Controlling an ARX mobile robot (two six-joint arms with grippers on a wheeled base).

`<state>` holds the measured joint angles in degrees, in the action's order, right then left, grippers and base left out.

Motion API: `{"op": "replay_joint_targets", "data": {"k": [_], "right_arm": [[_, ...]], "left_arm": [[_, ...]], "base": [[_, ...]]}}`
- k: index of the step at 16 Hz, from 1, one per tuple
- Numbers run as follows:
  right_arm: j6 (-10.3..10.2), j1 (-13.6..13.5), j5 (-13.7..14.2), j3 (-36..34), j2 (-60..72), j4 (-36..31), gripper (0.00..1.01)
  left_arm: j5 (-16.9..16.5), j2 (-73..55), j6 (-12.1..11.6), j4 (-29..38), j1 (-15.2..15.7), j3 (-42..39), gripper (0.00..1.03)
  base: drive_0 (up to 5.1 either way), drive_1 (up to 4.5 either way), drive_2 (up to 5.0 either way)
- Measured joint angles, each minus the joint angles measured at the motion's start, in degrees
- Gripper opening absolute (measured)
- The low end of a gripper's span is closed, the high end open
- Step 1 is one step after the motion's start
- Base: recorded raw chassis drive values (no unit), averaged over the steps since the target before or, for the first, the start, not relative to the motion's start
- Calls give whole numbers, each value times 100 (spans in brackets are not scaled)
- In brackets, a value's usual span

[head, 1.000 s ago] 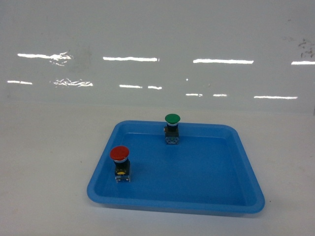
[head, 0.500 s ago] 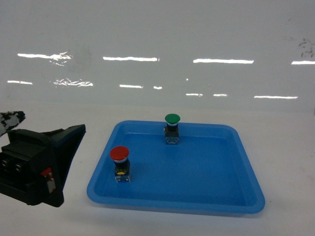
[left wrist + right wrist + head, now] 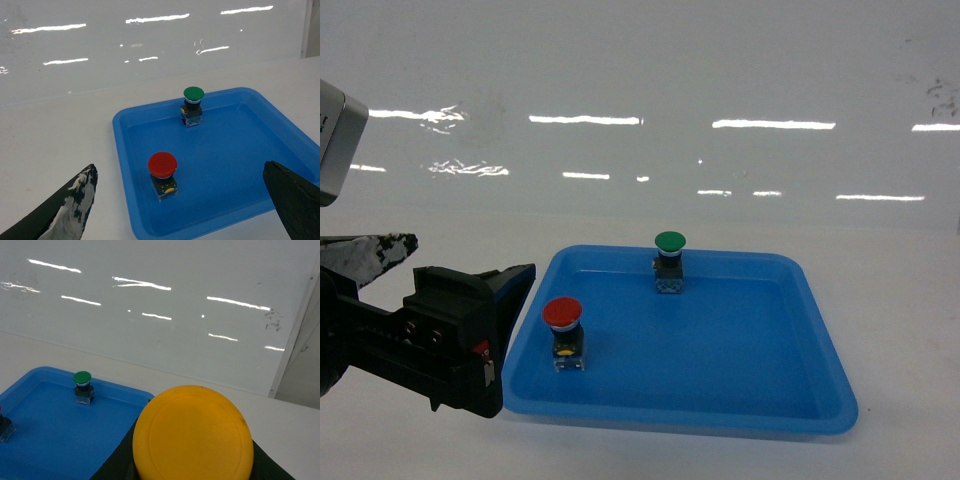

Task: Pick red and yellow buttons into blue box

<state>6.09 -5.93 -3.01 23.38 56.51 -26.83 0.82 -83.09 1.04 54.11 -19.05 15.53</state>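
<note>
Red button (image 3: 563,314) stands upright on its black-and-clear block, yellow mark facing out, inside a shallow blue tray (image 3: 820,400) near the tray's front-left corner. The yellow button (image 3: 193,434) is over on the right arm: the right wrist view is filled by its round yellow cap, right up against the lens, with dark gripper parts showing beneath it (so the right gripper looks closed around that button, though the fingers themselves are mostly hidden).

Left gripper (image 3: 180,205) hangs above the table (image 3: 420,260) at the tray's left side, jaws spread wide and holding nothing; one finger (image 3: 65,210) is black with worn white patches, the other (image 3: 292,197) plain black. From the wrist camera the red button sits between the two.

A green button (image 3: 670,243) stands upright near the tray's far edge, well apart from the red one. Glossy white wall behind.
</note>
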Motion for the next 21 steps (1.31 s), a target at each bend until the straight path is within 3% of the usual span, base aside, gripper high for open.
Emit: {"op": "replay_joint_targets", "data": {"k": [3, 7, 12, 16, 18, 21], "right_arm": [[0, 0, 0, 0, 0, 0, 27], [0, 0, 2, 0, 0, 0, 27], [0, -2, -2, 0, 0, 0, 27], [0, -2, -2, 0, 0, 2, 27], [0, 0, 0, 0, 0, 2, 27], [0, 0, 0, 0, 0, 2, 27]], "left_arm": [[-2, -2, 0, 15, 0, 0, 98], [-645, -973, -15, 407, -33, 527, 98], [-907, -1794, -251, 350, -31, 1016, 98], [-955, -2601, -352, 343, -140, 1556, 98], [-697, -2758, -498, 393, -138, 1628, 98], [-638, -2747, -599, 417, -138, 1628, 98]], "base": [[0, 0, 0], [0, 0, 0], [0, 0, 0], [0, 0, 0], [0, 0, 0], [0, 0, 0]]}}
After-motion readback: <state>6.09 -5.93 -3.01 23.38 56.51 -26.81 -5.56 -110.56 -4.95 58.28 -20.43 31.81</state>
